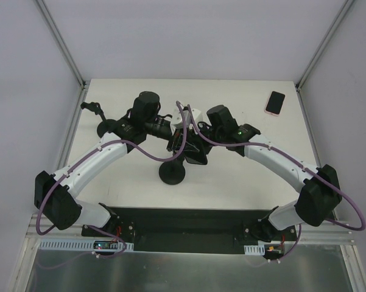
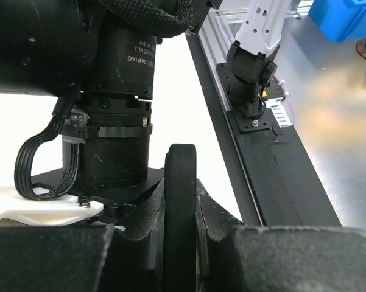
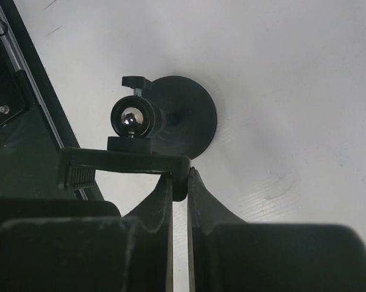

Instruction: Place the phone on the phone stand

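White tabletop, phone (image 1: 274, 102) idle upper right (lying flat). Your left gripper (image 2: 179, 201) and right gripper (image 3: 179, 182) both clamp the phone stand (image 1: 172, 173), apparently positioning it; next, free one for the phone.

A phone (image 1: 275, 102) with a black screen and pink edge lies right of the all-black phone stand (image 1: 172, 172); cream-white surface (image 1: 231, 182), purple cables (image 1: 140, 149).

Looks like a robotics lab: white table (image 1: 115, 95) boxed in by plain panels (image 1: 189, 36) and aluminium struts (image 1: 62, 42), slotted cable duct (image 1: 67, 244), blue bin (image 2: 341, 18) beyond.
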Available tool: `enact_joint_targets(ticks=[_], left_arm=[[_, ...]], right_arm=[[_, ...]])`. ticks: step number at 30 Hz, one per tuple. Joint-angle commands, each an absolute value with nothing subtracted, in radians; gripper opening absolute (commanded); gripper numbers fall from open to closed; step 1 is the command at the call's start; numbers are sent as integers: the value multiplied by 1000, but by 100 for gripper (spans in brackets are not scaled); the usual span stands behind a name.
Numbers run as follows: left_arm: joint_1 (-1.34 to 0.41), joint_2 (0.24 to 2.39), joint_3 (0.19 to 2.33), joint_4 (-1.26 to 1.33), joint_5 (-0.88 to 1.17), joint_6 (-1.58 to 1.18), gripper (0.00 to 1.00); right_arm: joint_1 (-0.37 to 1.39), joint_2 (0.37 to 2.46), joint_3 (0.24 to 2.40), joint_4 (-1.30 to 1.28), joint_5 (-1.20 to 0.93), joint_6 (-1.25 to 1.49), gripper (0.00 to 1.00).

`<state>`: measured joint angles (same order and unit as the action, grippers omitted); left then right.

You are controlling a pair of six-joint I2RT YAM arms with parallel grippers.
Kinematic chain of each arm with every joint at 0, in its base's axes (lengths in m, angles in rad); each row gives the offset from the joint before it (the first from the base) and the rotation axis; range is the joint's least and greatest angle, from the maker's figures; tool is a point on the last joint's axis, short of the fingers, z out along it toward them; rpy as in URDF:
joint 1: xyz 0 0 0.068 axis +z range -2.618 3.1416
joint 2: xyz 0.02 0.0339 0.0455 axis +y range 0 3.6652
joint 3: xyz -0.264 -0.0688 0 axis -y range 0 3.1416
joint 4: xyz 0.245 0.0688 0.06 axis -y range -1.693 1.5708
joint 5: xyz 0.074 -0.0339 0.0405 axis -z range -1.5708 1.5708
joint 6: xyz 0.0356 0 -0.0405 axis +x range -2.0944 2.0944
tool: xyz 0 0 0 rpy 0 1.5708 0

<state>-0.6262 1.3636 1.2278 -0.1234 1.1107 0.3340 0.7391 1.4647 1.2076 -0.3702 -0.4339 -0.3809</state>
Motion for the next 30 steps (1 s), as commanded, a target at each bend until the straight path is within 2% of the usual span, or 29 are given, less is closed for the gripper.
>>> enact_joint_targets(ticks=[1,30], left_arm=[[-604,1393,1206,-213,1072,336,0],[-606,1333,1069,-232,962,282,0]], right_arm=[[758,1448,1275,-405,-545,-454,1],[710,1428,1250,-351,-561,-425,1]])
